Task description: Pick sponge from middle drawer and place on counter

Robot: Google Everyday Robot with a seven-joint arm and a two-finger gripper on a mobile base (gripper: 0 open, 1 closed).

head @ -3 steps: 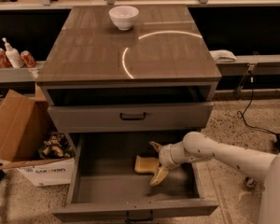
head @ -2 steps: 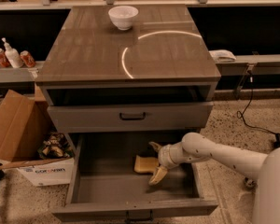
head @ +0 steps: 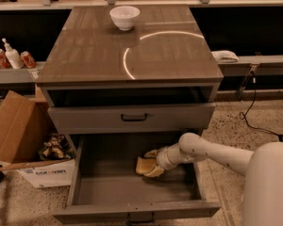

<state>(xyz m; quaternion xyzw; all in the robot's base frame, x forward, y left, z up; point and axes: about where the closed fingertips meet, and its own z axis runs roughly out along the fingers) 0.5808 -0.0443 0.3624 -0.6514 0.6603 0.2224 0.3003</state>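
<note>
A glossy grey-brown bench [head: 94, 55] carries a white bowl [head: 124, 17] near its back edge and a bright curved reflection. A cardboard box [head: 14, 126] sits on the speckled floor to the left. Below a slightly open top drawer, the middle drawer [head: 132, 189] is pulled out. The white arm [head: 212, 152] reaches in from the right, and its tool [head: 152, 163] sits low at the sponge [head: 142, 165] on the drawer floor. I cannot tell whether the tool grips it.

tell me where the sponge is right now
In the camera view, the sponge lies in the open middle drawer, right of centre, with the gripper at its right edge.
</note>
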